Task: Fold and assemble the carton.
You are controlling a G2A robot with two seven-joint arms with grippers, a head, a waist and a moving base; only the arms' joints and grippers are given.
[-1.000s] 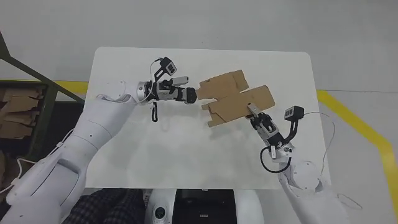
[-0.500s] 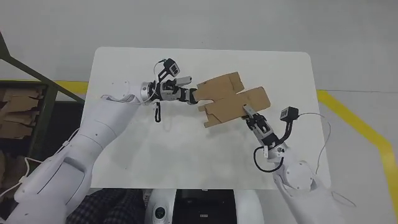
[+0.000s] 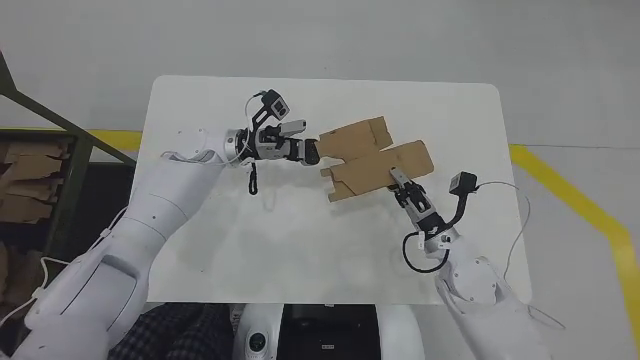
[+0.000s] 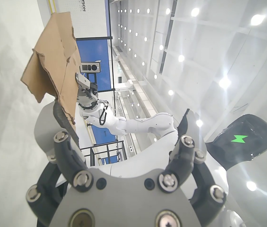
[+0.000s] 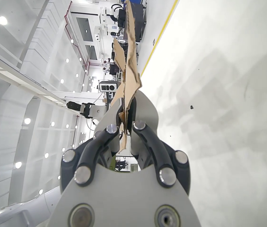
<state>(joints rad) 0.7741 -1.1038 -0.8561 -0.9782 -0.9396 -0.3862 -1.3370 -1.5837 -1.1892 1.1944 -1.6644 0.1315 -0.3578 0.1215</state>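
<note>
A flat brown carton point(image 3: 375, 155) hangs slightly above the middle of the white table point(image 3: 200, 250), its flaps spread. My right gripper point(image 3: 398, 180) is shut on its near right edge. In the right wrist view the carton point(image 5: 129, 72) rises edge-on from between the closed fingers point(image 5: 114, 116) of that gripper point(image 5: 125, 119). My left gripper point(image 3: 313, 151) is at the carton's left end, open. In the left wrist view the carton point(image 4: 53, 64) rests against one finger point(image 4: 62, 116), with the other finger point(image 4: 185, 126) far apart from it.
The table's bare top surrounds the carton, with its edges at left, right and front. A shelf with flat cardboard point(image 3: 30, 170) stands on the floor left of the table. A yellow floor line point(image 3: 570, 195) runs at the right.
My right gripper has shifted a little to the left with the carton in it, bringing the carton's left end closer to the left gripper. The left arm has hardly moved.
</note>
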